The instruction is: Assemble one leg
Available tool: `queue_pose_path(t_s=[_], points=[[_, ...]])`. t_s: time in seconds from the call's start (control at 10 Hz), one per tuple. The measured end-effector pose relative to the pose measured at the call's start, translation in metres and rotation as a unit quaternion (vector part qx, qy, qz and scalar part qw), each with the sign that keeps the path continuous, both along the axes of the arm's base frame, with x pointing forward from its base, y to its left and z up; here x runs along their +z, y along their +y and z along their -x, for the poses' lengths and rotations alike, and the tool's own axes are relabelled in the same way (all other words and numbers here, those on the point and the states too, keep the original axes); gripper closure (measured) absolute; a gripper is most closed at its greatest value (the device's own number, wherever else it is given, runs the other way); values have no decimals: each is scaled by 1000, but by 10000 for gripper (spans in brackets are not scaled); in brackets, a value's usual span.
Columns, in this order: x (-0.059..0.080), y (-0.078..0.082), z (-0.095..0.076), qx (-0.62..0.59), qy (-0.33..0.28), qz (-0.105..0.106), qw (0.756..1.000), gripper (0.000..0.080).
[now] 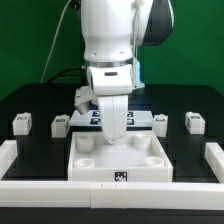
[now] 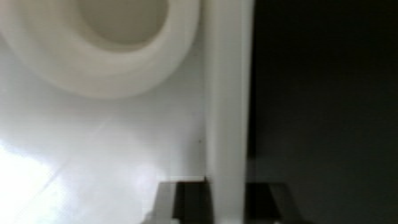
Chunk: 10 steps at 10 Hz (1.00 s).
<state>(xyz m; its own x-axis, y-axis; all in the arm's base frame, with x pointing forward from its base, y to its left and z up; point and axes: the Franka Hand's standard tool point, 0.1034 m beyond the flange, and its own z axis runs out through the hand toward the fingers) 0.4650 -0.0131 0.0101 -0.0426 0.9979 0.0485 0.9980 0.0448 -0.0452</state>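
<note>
The large white square panel lies at the front middle of the table. My gripper reaches straight down onto its rear wall. In the wrist view the two dark fingers press on either side of that thin white wall, so the gripper is shut on it. A round corner hole of the panel shows close by. Several legs stand apart from the gripper: two toward the exterior view's left and two toward its right. None of them is held.
The marker board lies behind the panel, partly hidden by the arm. A white U-shaped rail runs round the front and both sides of the black table, and the panel's front rests against it.
</note>
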Motion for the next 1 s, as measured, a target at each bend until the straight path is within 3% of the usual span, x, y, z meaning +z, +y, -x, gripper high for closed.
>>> queue_pose_path(t_s=[0.6, 1.0], points=[[0, 82, -20, -33, -14, -19, 999, 738], [0, 81, -33, -32, -13, -19, 999, 738]])
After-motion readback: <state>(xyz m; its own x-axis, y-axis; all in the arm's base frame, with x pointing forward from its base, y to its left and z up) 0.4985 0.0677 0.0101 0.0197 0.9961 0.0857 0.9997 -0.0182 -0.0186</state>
